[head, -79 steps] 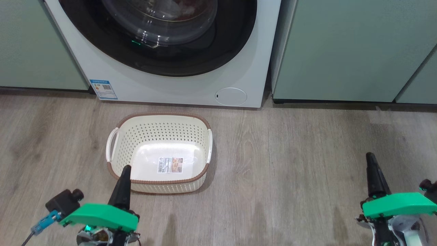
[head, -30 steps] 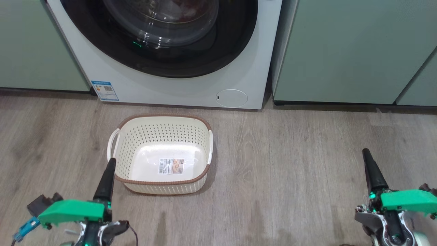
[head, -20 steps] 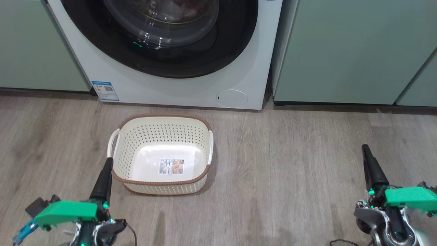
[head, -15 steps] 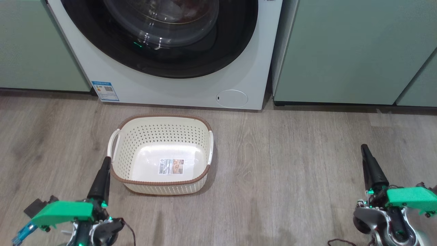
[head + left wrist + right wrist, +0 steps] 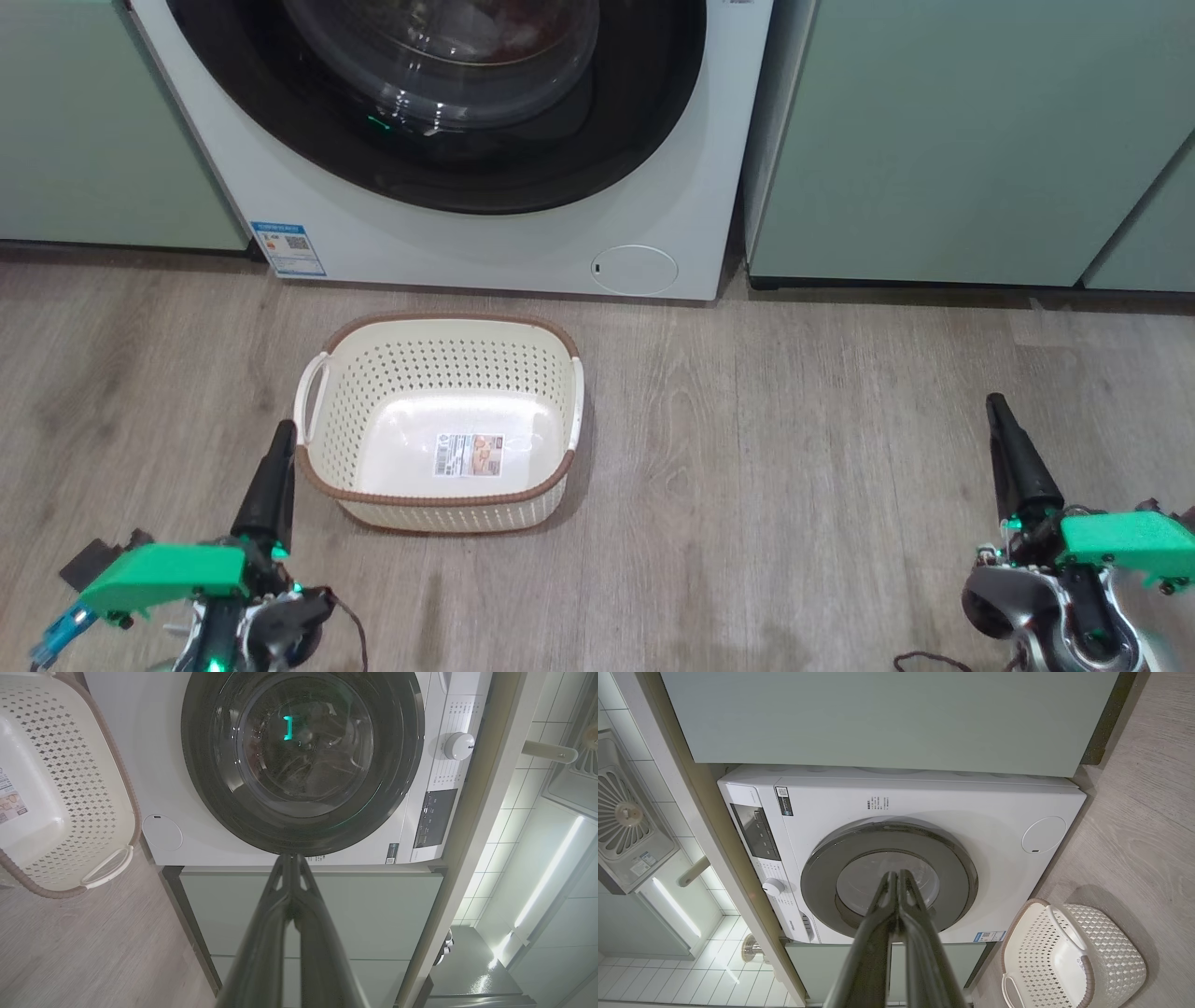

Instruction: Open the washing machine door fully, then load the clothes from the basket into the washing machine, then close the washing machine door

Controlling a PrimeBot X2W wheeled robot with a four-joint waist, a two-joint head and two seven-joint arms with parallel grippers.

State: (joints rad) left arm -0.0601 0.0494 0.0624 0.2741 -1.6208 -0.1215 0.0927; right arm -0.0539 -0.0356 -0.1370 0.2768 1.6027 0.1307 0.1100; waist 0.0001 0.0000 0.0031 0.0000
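I am looking down at a white front-load washing machine (image 5: 420, 252) set between pale green cabinets (image 5: 934, 140) at the far side of a grey wood floor (image 5: 794, 485). The washing machine door (image 5: 448, 177), a wide glossy black ring around a bulging glass bowl, lies shut against the machine's front. Behind the glass, at the top edge of the head view, there is a blurred patch of red and white that may be the clothes (image 5: 512, 30); I cannot tell more than that. A blue sticker (image 5: 288, 247) marks the machine's lower left corner and a small round white flap (image 5: 633, 269) its lower right.

The basket (image 5: 439, 359) stands on the floor just near of the machine, left of centre: cream, perforated, brown-rimmed. A paper label (image 5: 467, 453) lies on its pale bottom.

My left claw (image 5: 282, 431) is at the near left, its dark tip just beside the basket's left handle; I cannot tell whether they touch. Its wrist view shows the two fingers pressed together at the tip, holding nothing, pointing toward the door. My right claw (image 5: 995, 403) is at the near right over bare floor, well apart from the basket. Its fingers are likewise squeezed together and hold nothing, aimed at the door's glass in its wrist view
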